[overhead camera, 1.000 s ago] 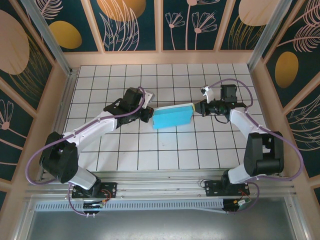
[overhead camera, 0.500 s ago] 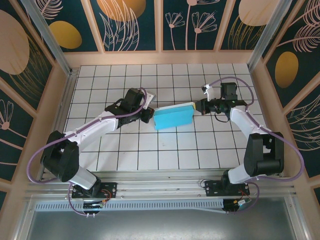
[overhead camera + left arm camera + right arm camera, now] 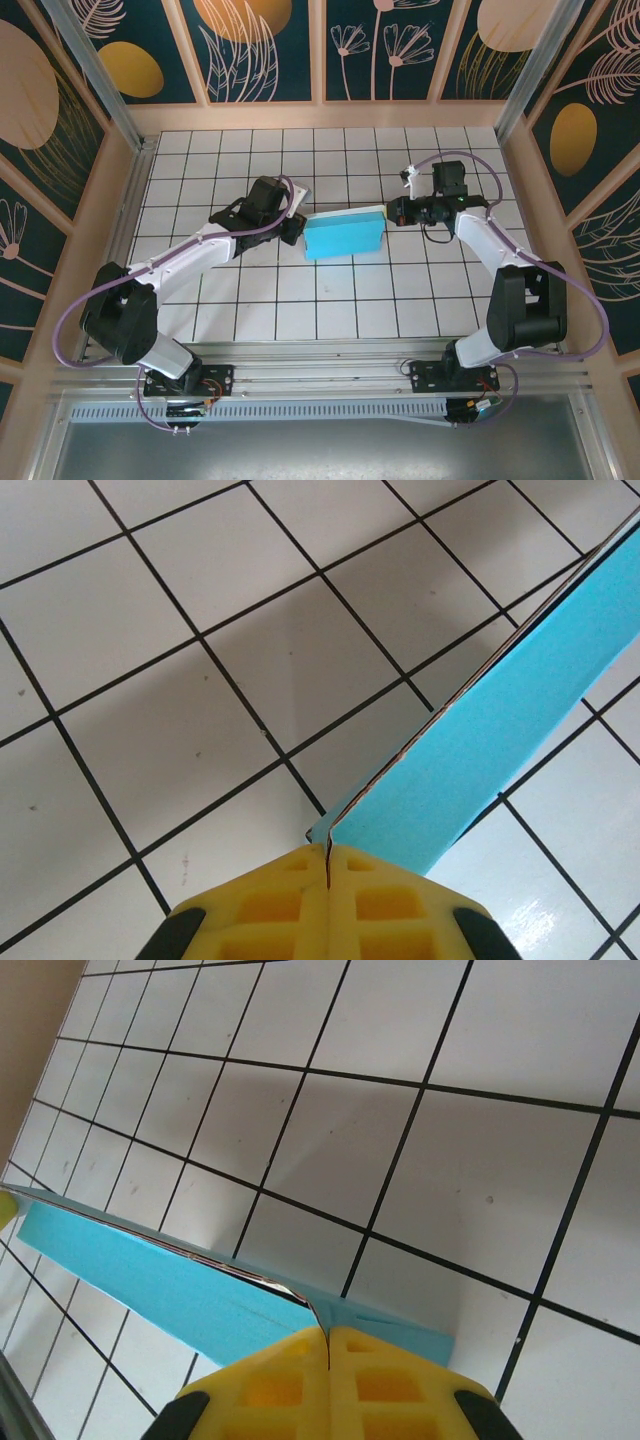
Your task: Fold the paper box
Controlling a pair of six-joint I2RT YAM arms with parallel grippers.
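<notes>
Seen from above, the paper box (image 3: 345,233) is in the middle of the frame, over the white tiled desk (image 3: 300,310). It looks like a flat turquoise block, tilted a bit, with its right end higher in the frame. I cannot tell if it rests on the desk or hangs just over it. The left tool (image 3: 297,228) meets the box at its left end. The right tool (image 3: 393,213) meets it at its right end.

In the left wrist view, the left tool (image 3: 328,852) is at the bottom middle. Its two yellow fingers (image 3: 275,905) are pressed together, pinching a thin edge of the box (image 3: 500,730). The blue box runs from there to the upper right of the frame.

In the right wrist view, the right tool (image 3: 328,1338) is at the bottom middle. Its yellow fingers (image 3: 385,1390) squeeze tight on a corner of the box (image 3: 150,1265). The box stretches away to the left edge of the frame.
</notes>
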